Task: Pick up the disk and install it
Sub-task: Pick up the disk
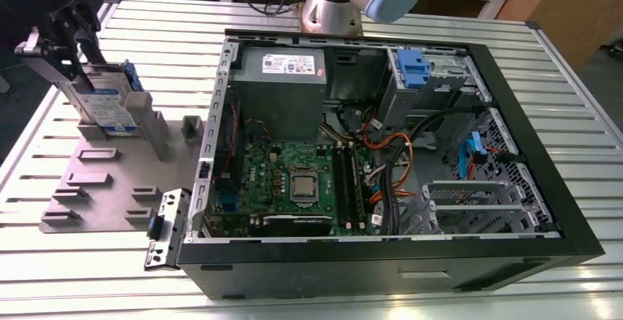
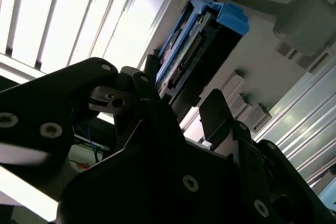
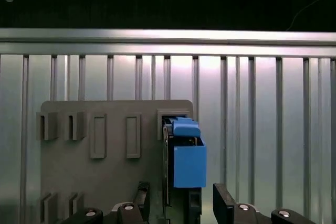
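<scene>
disk (image 3: 186, 156): upright on edge, blue carrier rail, slotted at fixture plate (image 3: 105, 182) edge, near corner
gripper (image 3: 181, 190): fingers spread, straddling disk, gap each side
fixture plate: grey, on slatted table (image 3: 262, 129)

Open black PC case (image 1: 389, 269) sits on the slatted metal worktop (image 1: 87, 283), motherboard (image 1: 282, 167) and grey power supply (image 1: 282, 90) showing, flat grey slotted fixture plate (image 1: 107, 189) just beside it.
</scene>
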`<state>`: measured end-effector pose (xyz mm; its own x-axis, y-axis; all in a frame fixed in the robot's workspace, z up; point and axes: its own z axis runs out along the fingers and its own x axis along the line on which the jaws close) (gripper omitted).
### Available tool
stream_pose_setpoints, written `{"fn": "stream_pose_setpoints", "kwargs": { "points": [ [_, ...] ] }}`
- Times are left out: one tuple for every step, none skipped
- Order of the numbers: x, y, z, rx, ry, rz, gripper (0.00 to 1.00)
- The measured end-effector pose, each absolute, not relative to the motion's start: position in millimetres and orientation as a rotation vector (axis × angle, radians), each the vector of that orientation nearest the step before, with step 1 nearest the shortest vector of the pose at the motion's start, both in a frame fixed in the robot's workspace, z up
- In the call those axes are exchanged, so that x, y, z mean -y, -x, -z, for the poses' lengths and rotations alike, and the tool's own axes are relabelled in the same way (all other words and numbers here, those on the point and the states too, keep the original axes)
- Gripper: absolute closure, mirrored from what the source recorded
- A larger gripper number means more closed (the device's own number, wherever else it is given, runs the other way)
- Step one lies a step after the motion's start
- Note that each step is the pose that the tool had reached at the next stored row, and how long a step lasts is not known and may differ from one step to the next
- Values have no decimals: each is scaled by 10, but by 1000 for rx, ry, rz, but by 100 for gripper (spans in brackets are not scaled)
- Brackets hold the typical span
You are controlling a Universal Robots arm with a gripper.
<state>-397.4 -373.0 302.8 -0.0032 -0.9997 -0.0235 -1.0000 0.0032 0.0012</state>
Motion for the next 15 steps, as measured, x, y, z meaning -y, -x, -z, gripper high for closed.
{"fn": "stream_pose_setpoints", "kwargs": {
  "points": [
    [3731,3976,-3012,-2205,2215,-27,41],
    [3730,3976,-3001,-2199,2221,-27,41],
    [3730,3976,-2994,-2194,2226,-28,41],
    [3730,3976,-2990,-2191,2229,-28,41],
    [3730,3976,-2988,-2189,2232,-28,41],
    [3730,3976,-2987,-2188,2232,-28,41],
    [3730,3972,-2985,-2188,2232,-28,41],
    [3730,3966,-2985,-2187,2233,-28,41],
    [3730,3960,-2985,-2187,2233,-28,41],
    [3730,3952,-2985,-2187,2233,-28,41],
    [3730,3941,-2984,-2187,2233,-28,41],
    [3731,3931,-2984,-2187,2233,-28,41],
    [3731,3921,-2984,-2187,2234,-28,41],
    [3730,3914,-2984,-2186,2234,-28,41],
    [3730,3912,-2984,-2187,2234,-28,41]
  ]
}}
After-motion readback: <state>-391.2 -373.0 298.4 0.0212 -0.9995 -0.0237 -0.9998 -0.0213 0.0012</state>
